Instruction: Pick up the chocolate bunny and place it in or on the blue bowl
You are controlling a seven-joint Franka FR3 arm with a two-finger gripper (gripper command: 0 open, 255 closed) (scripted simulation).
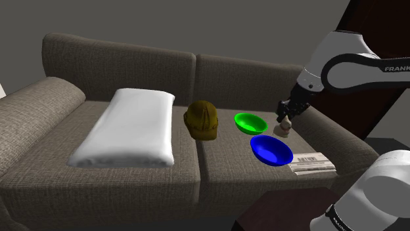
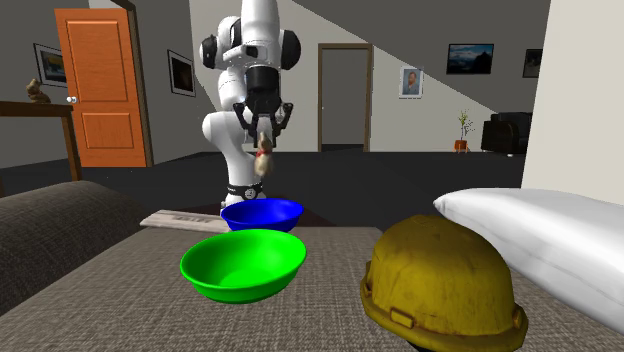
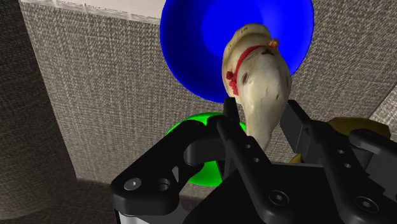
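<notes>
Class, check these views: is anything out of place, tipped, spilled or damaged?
Nothing tipped, spilled or damaged. A yellow hard hat sits oddly on the sofa beside the green bowl; the bunny in the gripper is cream, not brown.

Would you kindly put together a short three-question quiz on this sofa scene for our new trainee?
1. True or false: the gripper is shut on the bunny.
2. How many bowls lie on the sofa? A. one B. two C. three
3. Fill in: in the shoulder view, between the white pillow and the green bowl sits a yellow ___.

Key
1. True: the fingers clasp it, clear of the cushion.
2. B: the green bowl and the blue bowl.
3. hard hat.
</notes>
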